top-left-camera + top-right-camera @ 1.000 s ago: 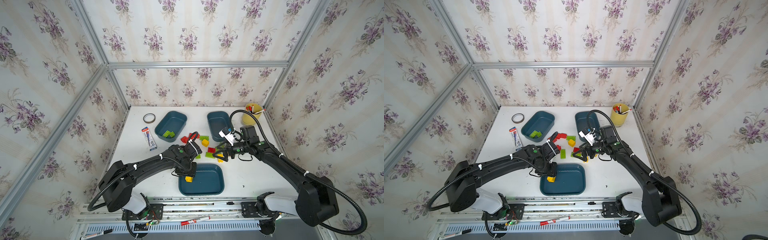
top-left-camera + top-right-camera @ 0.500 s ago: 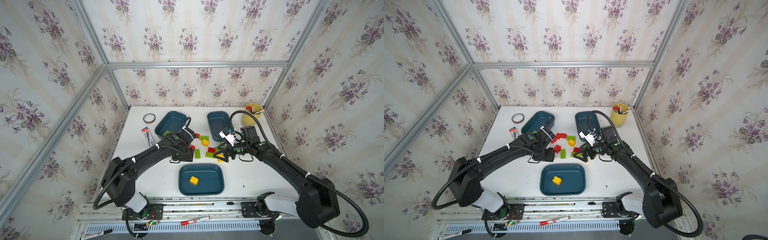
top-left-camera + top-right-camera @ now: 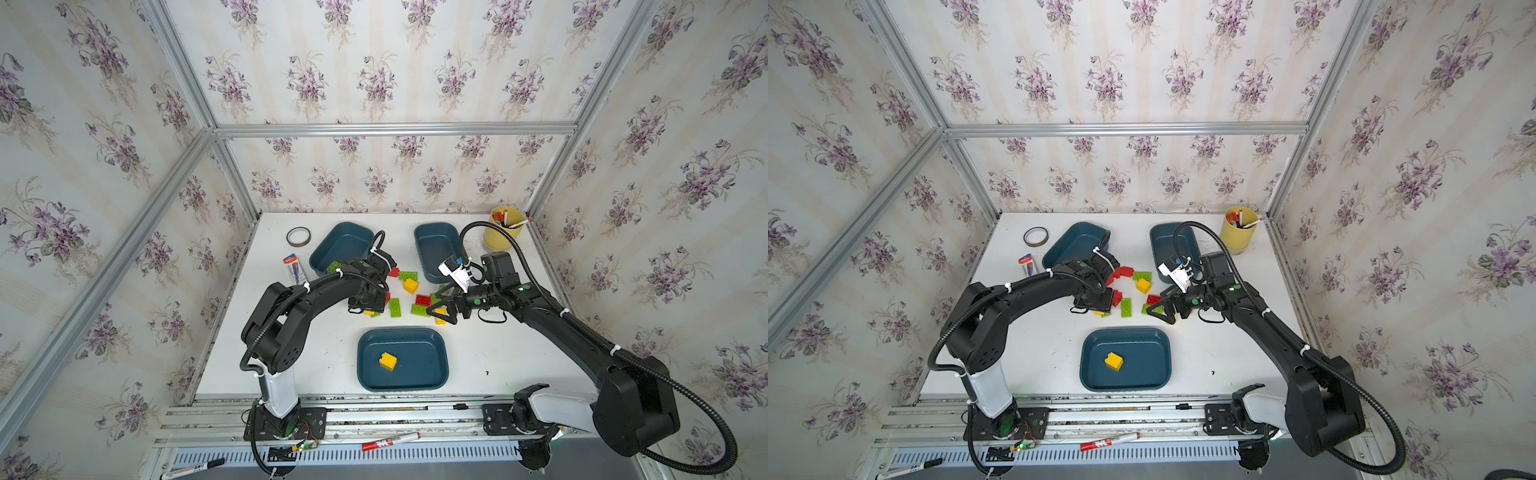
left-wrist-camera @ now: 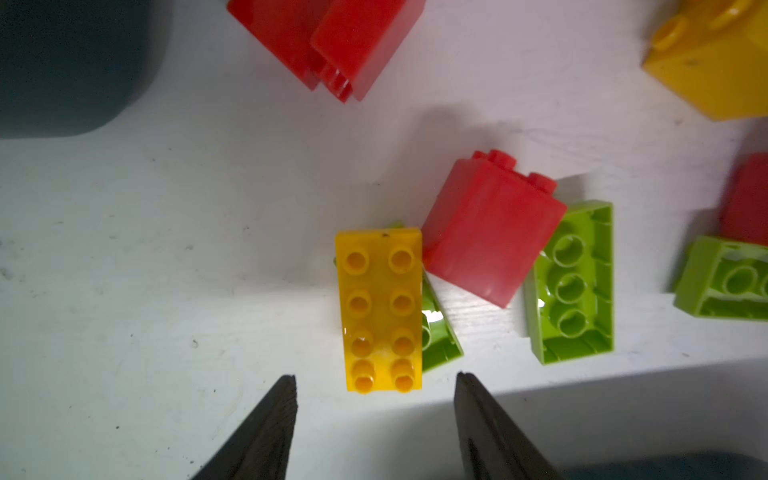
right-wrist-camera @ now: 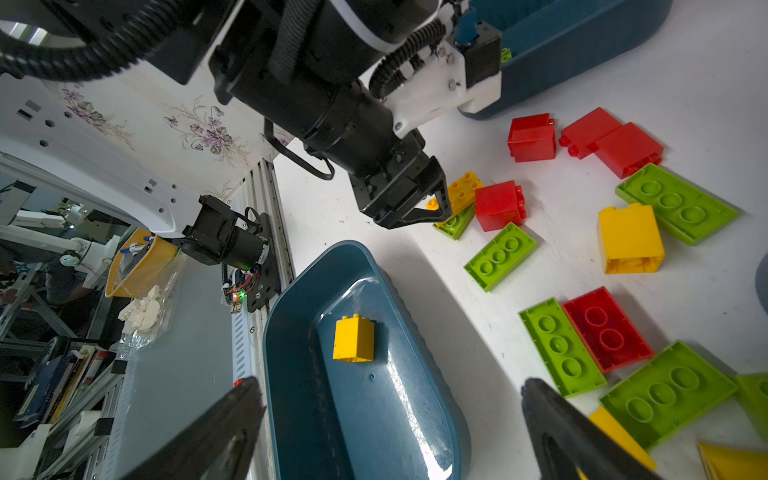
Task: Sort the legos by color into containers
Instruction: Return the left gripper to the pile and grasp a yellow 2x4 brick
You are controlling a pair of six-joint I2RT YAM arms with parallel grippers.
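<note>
Found the left gripper [image 4: 374, 376] low over the table [image 3: 291, 353], at the left edge of the loose brick pile. Recorded its jaws as moderately apart and gripping nothing. Noted the near end of a yellow oblong brick [image 4: 380, 309] lying just between the tips, with a gap on either side. Saw that brick studs-up, resting partly on an upturned green brick [image 4: 440, 345]. Noted a red brick [image 4: 490, 232] on its side, touching the yellow oblong brick and overlapping a second upturned green brick [image 4: 573, 286].

Found the right gripper [image 5: 388, 384] at the right edge of the pile, jaws spread wide, nothing between them. Saw yellow pieces [image 5: 619, 432] just beside one finger in the right wrist view; could not tell whether touching.

Located the near tray [image 3: 428, 374] at the front middle of the table, holding a single yellow square brick [image 3: 387, 360]. Located the back left tray [image 3: 340, 245] behind the left arm, with a green piece [image 3: 332, 267] showing at its near end. Located the back right tray [image 3: 434, 245] behind the right wrist.

Noted the other red, yellow and green bricks loose on the table between the back trays and the near tray, among them a red pair [image 3: 1119, 275] and a yellow block [image 3: 410, 286].

Logged a pen cup [image 3: 505, 230] at the back right corner and a tape roll [image 3: 298, 237] at the back left.
</note>
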